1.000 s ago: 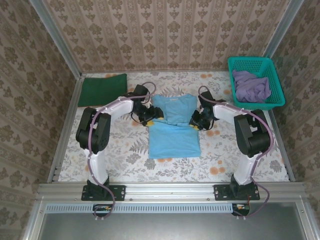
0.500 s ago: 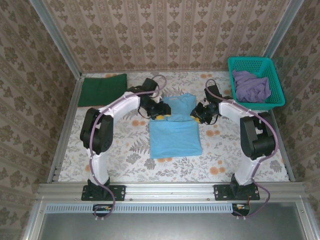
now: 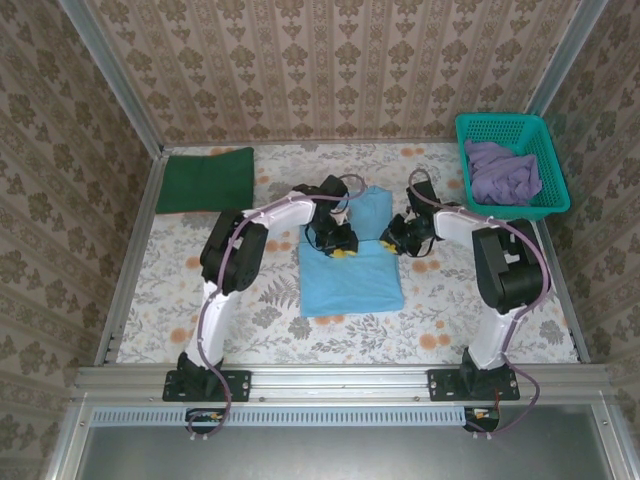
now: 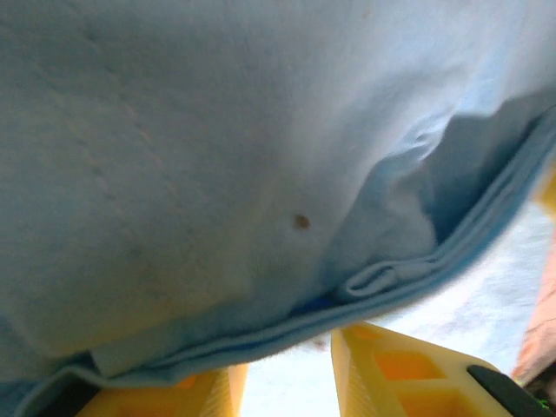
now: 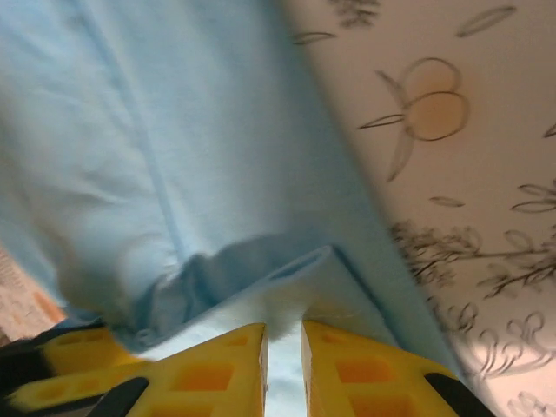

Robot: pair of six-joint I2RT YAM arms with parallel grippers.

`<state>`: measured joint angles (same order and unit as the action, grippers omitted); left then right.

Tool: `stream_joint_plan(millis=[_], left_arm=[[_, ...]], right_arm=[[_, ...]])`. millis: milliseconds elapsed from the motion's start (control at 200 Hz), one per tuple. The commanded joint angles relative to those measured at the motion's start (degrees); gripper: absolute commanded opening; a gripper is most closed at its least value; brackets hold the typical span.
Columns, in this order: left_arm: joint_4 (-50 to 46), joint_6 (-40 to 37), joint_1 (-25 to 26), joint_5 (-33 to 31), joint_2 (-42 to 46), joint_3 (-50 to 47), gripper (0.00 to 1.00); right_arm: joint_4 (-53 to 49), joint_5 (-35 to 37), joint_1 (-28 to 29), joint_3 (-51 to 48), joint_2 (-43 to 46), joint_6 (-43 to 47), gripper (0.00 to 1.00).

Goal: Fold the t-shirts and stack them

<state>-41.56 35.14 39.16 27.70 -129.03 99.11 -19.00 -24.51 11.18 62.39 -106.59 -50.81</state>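
- The light blue t-shirt (image 4: 174, 156) hangs blurred and very close across my left wrist view. Its layered hem covers the tips of my yellow fingers (image 4: 408, 369).
- I see a gap between the bases of those 2 fingers, but with the tips buried I cannot tell whether my left gripper (image 3: 343, 250) is pinching cloth.
- In my right wrist view a folded edge of the same shirt comes down to my fingertips. The 2 fingers (image 5: 217, 356) are pressed almost together on it, so my right gripper (image 3: 390, 243) is pinching the shirt's right edge.
- From above, the shirt lies in the middle of the table. Its near part is a flat rectangle and its far part is narrower.
- My left gripper sits over the middle of the shirt. My right gripper is at the right edge, where the narrow part meets the wide part.
- The dark green t-shirt (image 3: 205, 180) lies folded flat at the far-left corner, well apart from both grippers.
- The purple t-shirt (image 3: 500, 172) is bunched inside the teal basket (image 3: 500, 123) at the far-right corner.
- The table (image 3: 240, 300) has a pale floral cover. Patterned wallpaper walls (image 3: 340, 70) enclose 3 sides, and a metal rail (image 3: 340, 378) runs along the near edge.
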Motion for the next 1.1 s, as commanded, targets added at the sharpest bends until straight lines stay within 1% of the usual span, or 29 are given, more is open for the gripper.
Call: stream_joint_plan(millis=[0, 115, 195, 300, 350, 435, 520, 595, 670, 720, 780, 790, 815, 870, 920, 965, 1020, 1095], left_arm=[[2.31, 5.83, -0.22, -5.29, -2.33, 2.51, 0.34], [4.03, 8.38, -0.29, -4.92, -3.12, 4.52, 0.39], [3.77, 8.35, -0.61, -3.25, -3.83, 6.84, 0.44], [5.51, 8.28, -1.87, 2.3, -3.34, 7.2, 0.52], [5.94, 8.49, -2.63, 4.23, -2.17, 6.86, 0.57], [8.39, 8.25, -3.78, 7.93, 1.2, 5.81, 0.67], [7.57, 5.78, -4.87, 7.99, 5.95, 3.98, 0.78], [6.99, 4.88, -6.49, 7.6, 10.53, 0.33, 0.81], [4.61, 3.2, -8.92, 6.02, 14.88, -3.98, 0.84], [1.68, 0.83, -10.66, 3.94, 17.8, -6.79, 0.84], [-1.43, -1.97, -12.57, 2.46, 20.8, -10.46, 0.85], [-1.9, -2.3, -12.6, 2.32, 21.29, -10.96, 0.85], [-3.1, -2.84, -14.97, 2.13, 22.46, -12.98, 0.85], [-5.81, -3.97, -17.26, 2.09, 24.82, -17.27, 0.83], [-8.01, -5.59, -18.85, 2.4, 27.03, -21.33, 0.8], [-9.05, -7.7, -19.75, 2.78, 28.98, -25.13, 0.75], [-10.02, -10.4, -19.83, 3.11, 30.82, -29.47, 0.68], [-9.89, -12.08, -19.82, 6.71, 31.9, -35.29, 0.6]], right_arm=[[0.55, -0.23, -0.95, -1.44, -2.59, -1.86, 0.2], [3.99, -0.82, -1.77, -5.37, -2.78, -4.53, 0.21], [1.59, 0.83, -2.02, -4.71, -2.21, -3.24, 0.22], [-0.24, 4.31, -2.12, -4.92, 1.03, -2.78, 0.25], [-1.46, 5.58, -2.08, -4.93, 3.4, -3.2, 0.26], [-4.86, 7.4, -1.56, -4.31, 8.32, -2.84, 0.31], [-9.73, 10.82, -1.12, -3.71, 13.95, -2.27, 0.37], [-15.6, 13.76, -0.88, -3.73, 19.06, -2.19, 0.43], [-18.24, 14.21, -0.04, -5.66, 24.23, -2.19, 0.52], [-18.45, 13.77, 0.98, -7.84, 27.47, -1.95, 0.57], [-15.91, 11.54, 3.12, -12.15, 31.82, -1.35, 0.62], [-15.59, 11.16, 3.31, -12.87, 32.22, -1.21, 0.63], [-15.2, 10.26, 3.97, -14.36, 33.05, -0.88, 0.64], [-14.74, 8.25, 5.16, -17.23, 33.93, -0.76, 0.65], [-13.18, 6.59, 7.01, -19.66, 33.95, -1.04, 0.65], [-12.1, 5.44, 8.99, -21.16, 33.24, -0.46, 0.65], [-12.11, 5.93, 11.04, -21.73, 31.85, 0.64, 0.63], [-8.7, 5.3, 12.73, -23.15, 30.32, 0.28, 0.59]])
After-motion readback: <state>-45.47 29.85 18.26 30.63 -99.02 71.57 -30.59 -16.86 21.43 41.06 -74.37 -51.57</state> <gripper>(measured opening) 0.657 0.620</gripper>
